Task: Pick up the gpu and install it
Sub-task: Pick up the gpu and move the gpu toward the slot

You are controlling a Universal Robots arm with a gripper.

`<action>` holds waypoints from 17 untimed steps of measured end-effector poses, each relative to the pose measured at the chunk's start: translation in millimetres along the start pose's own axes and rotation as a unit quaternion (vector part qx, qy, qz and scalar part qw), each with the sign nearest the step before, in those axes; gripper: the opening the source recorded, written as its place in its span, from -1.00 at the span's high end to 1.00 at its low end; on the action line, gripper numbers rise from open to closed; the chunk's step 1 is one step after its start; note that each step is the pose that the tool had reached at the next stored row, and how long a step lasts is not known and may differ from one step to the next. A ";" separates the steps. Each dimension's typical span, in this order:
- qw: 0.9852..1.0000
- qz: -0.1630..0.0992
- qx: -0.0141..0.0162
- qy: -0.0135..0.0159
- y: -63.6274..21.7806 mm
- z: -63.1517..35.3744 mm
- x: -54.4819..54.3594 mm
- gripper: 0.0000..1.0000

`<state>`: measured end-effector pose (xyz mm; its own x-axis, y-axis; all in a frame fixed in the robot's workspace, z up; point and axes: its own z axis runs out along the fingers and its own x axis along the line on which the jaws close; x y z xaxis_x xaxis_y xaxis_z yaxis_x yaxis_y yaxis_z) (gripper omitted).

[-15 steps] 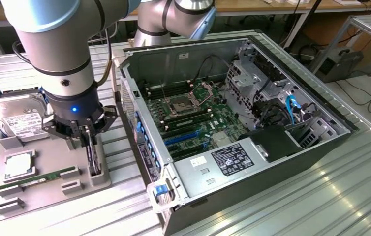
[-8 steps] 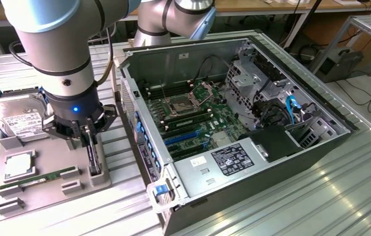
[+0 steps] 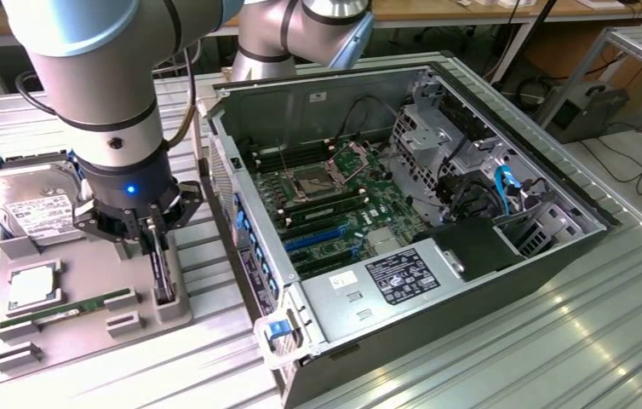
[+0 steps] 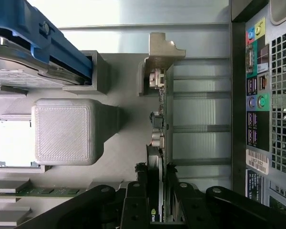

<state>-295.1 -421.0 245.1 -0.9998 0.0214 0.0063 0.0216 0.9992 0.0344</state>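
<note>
The gpu (image 3: 163,266) stands on edge in a slot of the grey parts tray (image 3: 83,345), at the exterior view's left. It is a thin dark card. My gripper (image 3: 157,243) reaches straight down over it, with one finger on each side. In the wrist view the fingers (image 4: 136,202) press against both faces of the gpu (image 4: 165,119), and the gripper (image 4: 159,212) is shut on it. The card's far end still rests in the tray's grey corner bracket (image 4: 157,59).
The open computer case (image 3: 548,183) lies just to the right of the tray, its motherboard with blue slots (image 3: 315,237) exposed; its rear port panel (image 4: 257,95) is close beside the card. The tray also holds a hard drive (image 3: 28,209), a processor (image 3: 31,285) and a green memory stick (image 3: 65,308).
</note>
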 end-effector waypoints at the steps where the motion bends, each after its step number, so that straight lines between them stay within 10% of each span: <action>1: 1.000 0.000 0.000 0.000 0.0 -1.2 0.0 0.47; 17: 1.000 0.000 0.000 0.000 2.0 -59.2 0.4 0.47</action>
<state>-295.1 -421.0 304.4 -0.9998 0.0214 0.0062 0.0216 0.9992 0.0346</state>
